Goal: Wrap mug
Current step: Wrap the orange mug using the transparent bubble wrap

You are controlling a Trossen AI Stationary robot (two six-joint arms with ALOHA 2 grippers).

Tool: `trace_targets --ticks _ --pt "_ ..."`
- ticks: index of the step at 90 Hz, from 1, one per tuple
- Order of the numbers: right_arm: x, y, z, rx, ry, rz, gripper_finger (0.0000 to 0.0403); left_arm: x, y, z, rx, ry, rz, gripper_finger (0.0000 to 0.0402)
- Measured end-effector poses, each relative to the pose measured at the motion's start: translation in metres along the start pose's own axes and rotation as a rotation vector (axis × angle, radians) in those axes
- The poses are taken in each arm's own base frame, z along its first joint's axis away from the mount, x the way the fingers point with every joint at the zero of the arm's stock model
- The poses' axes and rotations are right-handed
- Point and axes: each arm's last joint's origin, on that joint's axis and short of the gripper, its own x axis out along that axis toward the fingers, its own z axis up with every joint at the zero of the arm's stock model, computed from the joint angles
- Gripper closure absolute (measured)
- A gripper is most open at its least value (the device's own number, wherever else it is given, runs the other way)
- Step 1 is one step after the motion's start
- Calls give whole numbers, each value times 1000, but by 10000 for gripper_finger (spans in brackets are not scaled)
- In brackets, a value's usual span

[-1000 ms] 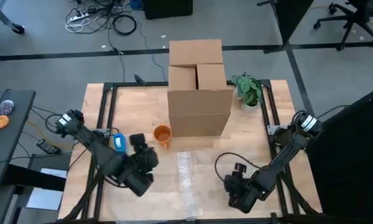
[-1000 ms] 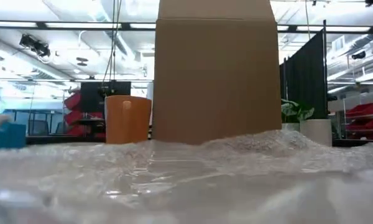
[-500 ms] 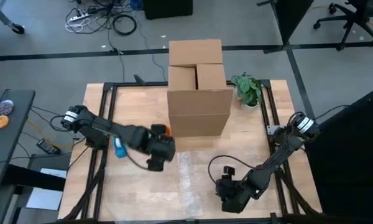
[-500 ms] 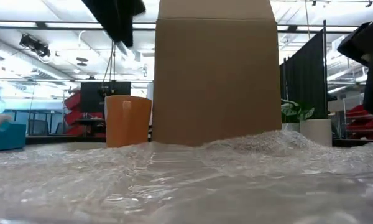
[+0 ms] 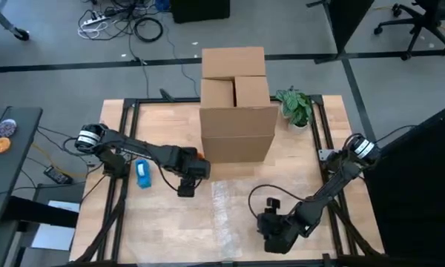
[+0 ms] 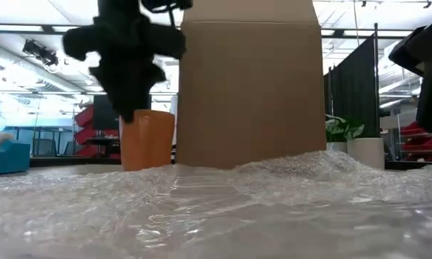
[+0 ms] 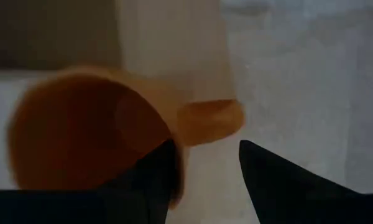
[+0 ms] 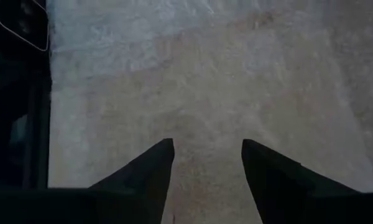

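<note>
Orange mug (image 5: 196, 155) stands upright at frame centre-left, against the cardboard box (image 5: 236, 104). Left pincer (image 7: 202, 163) directly above it, fingers spread, one over the rim near the handle. Right pincer (image 8: 205, 158), spread, hovers over bubble wrap (image 5: 226, 211), lower centre, well apart.

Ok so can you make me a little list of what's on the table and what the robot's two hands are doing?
mug: orange mug, upright beside the cardboard box
wrap: bubble wrap spread flat on the table, nothing on it
left gripper: left gripper, open, over the mug, one finger by the rim near the handle
right gripper: right gripper, open, above the bubble wrap
plant: small potted plant right of the box
blue thing: blue object on the table's left side
</note>
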Motion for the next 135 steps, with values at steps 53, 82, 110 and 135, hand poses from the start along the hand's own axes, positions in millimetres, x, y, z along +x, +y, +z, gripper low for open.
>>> trace_targets --ticks 53,82,110,135 --pt "6 -11 10 -1 -45 -72 231 -43 -61 11 -2 -189 124 399" --pt "17 -29 24 24 -22 -106 231 -52 -119 52 85 -665 15 400" --pt "82 -26 17 -78 3 -21 231 -63 -150 4 79 -494 55 401" --pt "147 -35 72 -135 -382 72 231 -85 -169 -5 74 -581 35 401"
